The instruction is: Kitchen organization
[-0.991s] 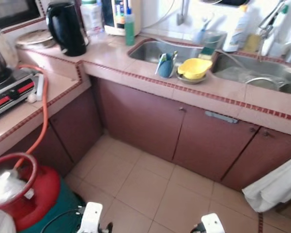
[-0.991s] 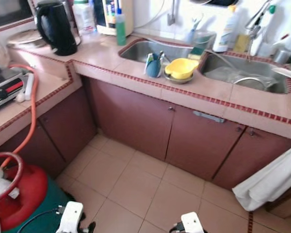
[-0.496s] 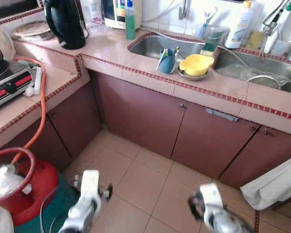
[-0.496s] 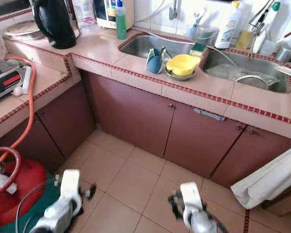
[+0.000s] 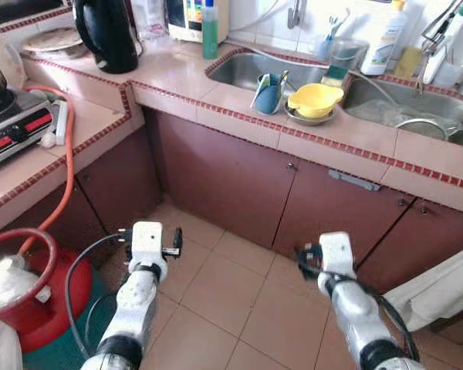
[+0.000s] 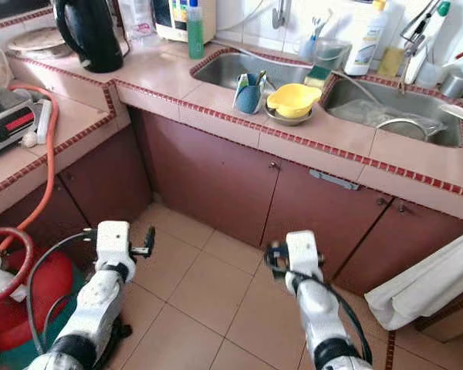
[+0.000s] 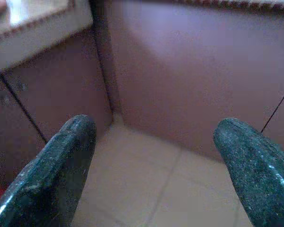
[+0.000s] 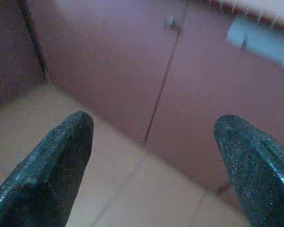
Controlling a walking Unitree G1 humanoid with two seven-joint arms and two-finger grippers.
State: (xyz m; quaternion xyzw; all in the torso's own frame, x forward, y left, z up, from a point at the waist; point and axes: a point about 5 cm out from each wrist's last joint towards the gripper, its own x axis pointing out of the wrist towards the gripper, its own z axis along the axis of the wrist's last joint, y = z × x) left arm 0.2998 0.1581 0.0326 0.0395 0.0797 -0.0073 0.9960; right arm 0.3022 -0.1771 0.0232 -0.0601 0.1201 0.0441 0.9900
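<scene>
While both arms are reaching out over the tiled floor toward the maroon cabinet doors, nothing is being held: the left gripper is showing its two black fingers spread wide apart with only floor and cabinet between them, and the right gripper is likewise gaping, its fingers framing the seam between two doors. Judging from the task, the step in hand is an approach to the counter — done well, it means closing in squarely and raising the arms well above the counter's tiled edge before reaching, so the fingers are not knocking the doors. The likely things to tidy are sitting on that counter between the two sink basins: a yellow bowl resting on a small dish, and just beside it, on the kettle side, a blue cup with a utensil in it. Both are lying well above and beyond the grippers, nearer the right one. A black kettle and a green bottle are standing farther along the counter — well apart from either gripper.
</scene>
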